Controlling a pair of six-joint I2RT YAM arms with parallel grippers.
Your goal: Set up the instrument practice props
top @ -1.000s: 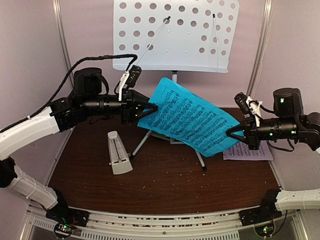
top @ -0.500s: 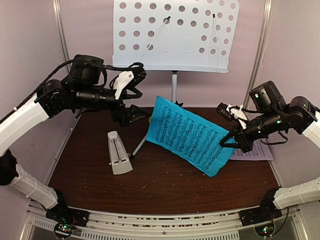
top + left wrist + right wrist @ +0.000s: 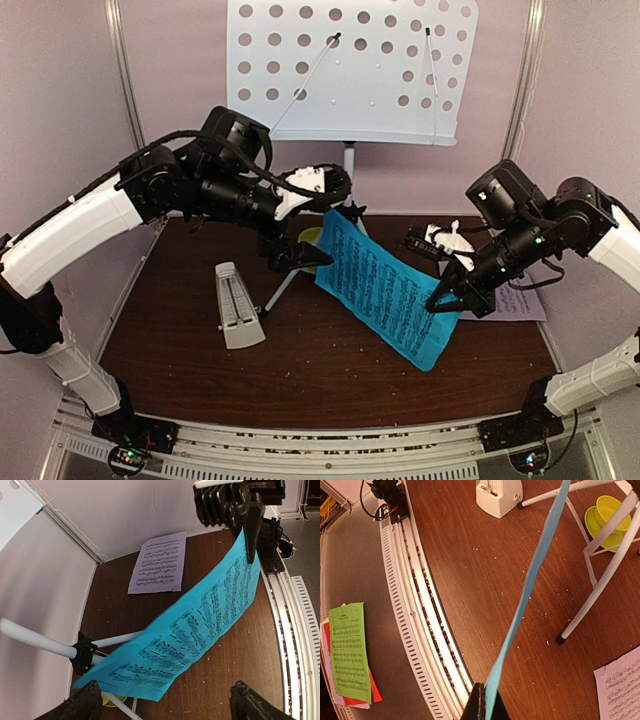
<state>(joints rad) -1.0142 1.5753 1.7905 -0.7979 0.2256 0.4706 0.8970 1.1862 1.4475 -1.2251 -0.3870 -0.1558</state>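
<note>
The blue music sheet (image 3: 385,292) hangs tilted above the table, held only at its lower right edge by my right gripper (image 3: 441,301), which is shut on it. In the right wrist view the sheet (image 3: 532,575) runs edge-on up from the pinched fingertips (image 3: 479,707). My left gripper (image 3: 298,255) is open beside the sheet's upper left edge and holds nothing; its fingers (image 3: 82,705) stand wide apart. The pale perforated music stand (image 3: 350,70) stands at the back. The cream metronome (image 3: 237,305) sits front left. The pale pink sheet (image 3: 520,300) lies at the right.
The stand's white tripod legs (image 3: 600,580) spread under the blue sheet. A lime-green bowl (image 3: 310,238) on its saucer sits behind them. The slotted rail (image 3: 420,620) runs along the table's near edge, and green and red sheets (image 3: 347,650) lie beyond it.
My left gripper has let go of the blue sheet, moved slightly down and come back open beside it. My right gripper has turned the sheet so it hangs narrower and lower.
</note>
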